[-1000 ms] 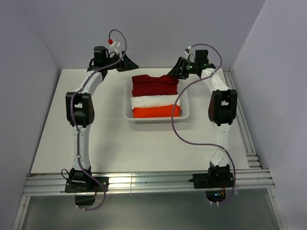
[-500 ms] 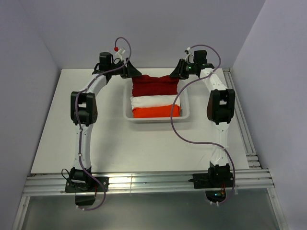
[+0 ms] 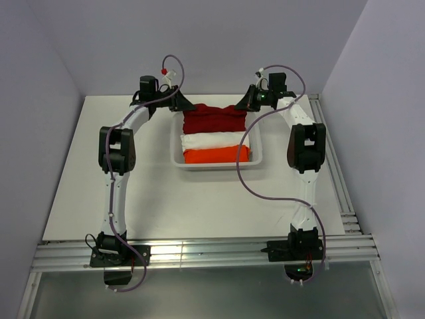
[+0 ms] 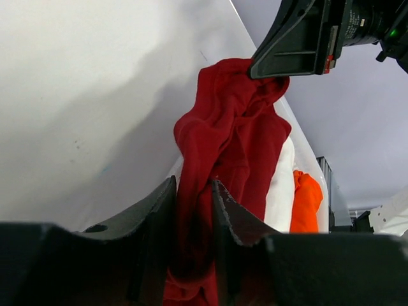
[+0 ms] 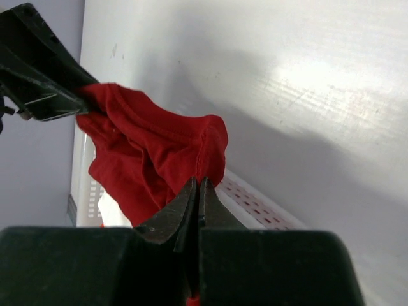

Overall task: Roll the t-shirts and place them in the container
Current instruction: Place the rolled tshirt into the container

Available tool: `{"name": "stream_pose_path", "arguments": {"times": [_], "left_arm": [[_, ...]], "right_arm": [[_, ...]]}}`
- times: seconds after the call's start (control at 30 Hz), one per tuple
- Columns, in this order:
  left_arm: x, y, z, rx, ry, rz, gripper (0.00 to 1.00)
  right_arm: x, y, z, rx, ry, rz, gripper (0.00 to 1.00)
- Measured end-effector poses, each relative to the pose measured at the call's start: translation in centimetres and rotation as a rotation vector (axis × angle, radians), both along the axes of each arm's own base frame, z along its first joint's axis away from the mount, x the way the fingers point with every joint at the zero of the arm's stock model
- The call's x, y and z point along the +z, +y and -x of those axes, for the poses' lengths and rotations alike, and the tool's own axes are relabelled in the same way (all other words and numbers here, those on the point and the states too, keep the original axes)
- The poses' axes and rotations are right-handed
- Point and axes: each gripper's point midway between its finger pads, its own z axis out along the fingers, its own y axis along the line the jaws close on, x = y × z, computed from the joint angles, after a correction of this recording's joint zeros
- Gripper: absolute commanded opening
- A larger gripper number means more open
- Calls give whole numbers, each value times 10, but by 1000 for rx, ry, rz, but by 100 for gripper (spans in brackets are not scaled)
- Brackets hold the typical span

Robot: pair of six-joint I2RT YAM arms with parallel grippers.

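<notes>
Both arms reach to the far end of the white bin (image 3: 199, 165) that stands on the table (image 3: 166, 199), and the dark red t-shirt (image 3: 214, 118) lies there, bunched and stretched between them. The left gripper (image 4: 193, 191) is closing its two fingers on the cloth at the left far corner of this shirt, and the right gripper (image 5: 198, 187) presses its fingers tightly together on the fabric at the right far corner. In the same bin, nearer to the arm bases, the white t-shirt (image 3: 214, 140) lies folded against the red one, and the orange t-shirt (image 3: 216, 155) lies beside it at the near wall.
</notes>
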Motion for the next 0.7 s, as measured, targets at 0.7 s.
{"name": "stream_pose_path", "arguments": {"times": [0.7], "left_arm": [[7, 6, 14, 25, -48, -32, 0]], "right_arm": [[3, -2, 18, 5, 1, -91, 0]]}}
